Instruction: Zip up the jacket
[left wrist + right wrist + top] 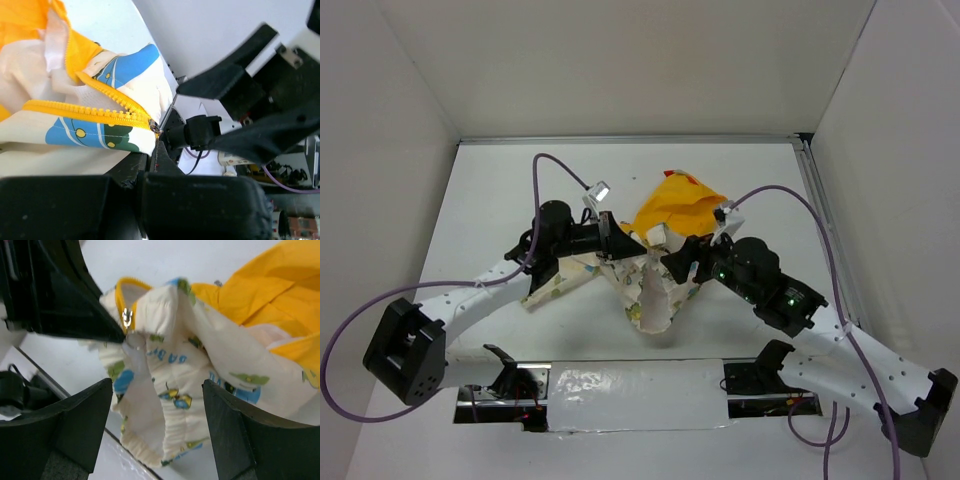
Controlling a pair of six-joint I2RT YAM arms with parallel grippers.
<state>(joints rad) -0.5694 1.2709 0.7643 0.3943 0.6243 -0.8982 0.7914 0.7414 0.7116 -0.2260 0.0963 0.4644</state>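
Top view: the jacket (655, 295) lies bunched in the middle of the desk (500, 180), its orange hood (680, 205) at 12 o'clock. The left fingers (623, 244) reach in from 9 o'clock and the right fingers (672, 263) from 3 o'clock.

Left wrist: the left fingers (155, 167) are closed, pinching cream fabric just below the zipper slider (155, 129). The yellow teeth (85, 112) run off toward 9 o'clock.

Right wrist: the right fingers (80, 425) stand wide apart and hold nothing. The zipper slider (127, 317) sits at 11 o'clock. They should probably close on the pull tab alone, not on cloth, then draw it along the teeth with the left pinch as anchor.
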